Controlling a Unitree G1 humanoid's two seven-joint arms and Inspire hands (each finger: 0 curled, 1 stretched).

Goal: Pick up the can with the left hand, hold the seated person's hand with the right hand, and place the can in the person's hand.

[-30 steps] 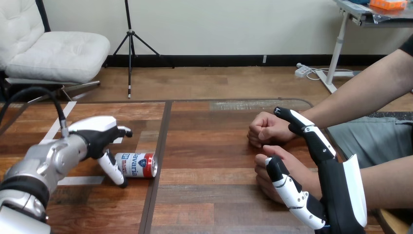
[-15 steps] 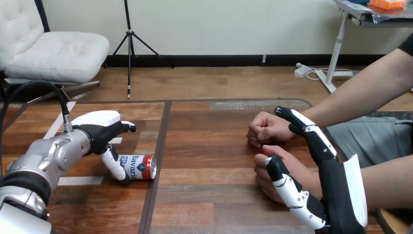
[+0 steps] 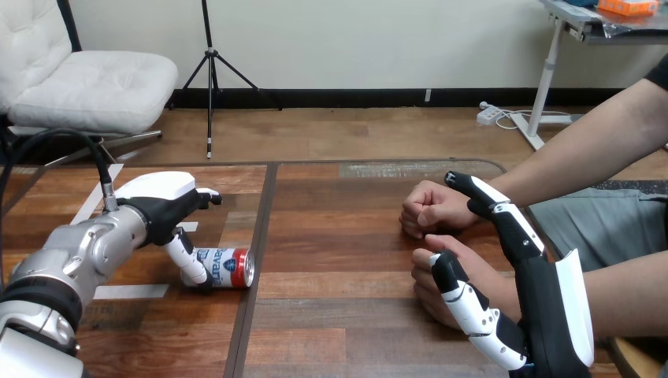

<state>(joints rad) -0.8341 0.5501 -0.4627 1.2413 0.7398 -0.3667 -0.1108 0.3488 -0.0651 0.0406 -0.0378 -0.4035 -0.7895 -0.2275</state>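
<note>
- My left hand [image 3: 161, 213] is over the table's [image 3: 339, 236] left part with its fingers loosely spread, clamped on nothing; one digit reaches down against the can's left end.
- The can [image 3: 228, 268] lies on its side on the table.
- My right hand [image 3: 543, 299] is spread, fingers straight; the person's nearer hand [image 3: 473, 264] sits between my thumb and fingers, not gripped.
- The person's farther hand [image 3: 429, 209], a fist, rests just beyond.

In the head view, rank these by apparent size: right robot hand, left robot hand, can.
Largest: right robot hand, partly because it is nearest the camera.
Then left robot hand.
Smallest: can, lying on its side.
</note>
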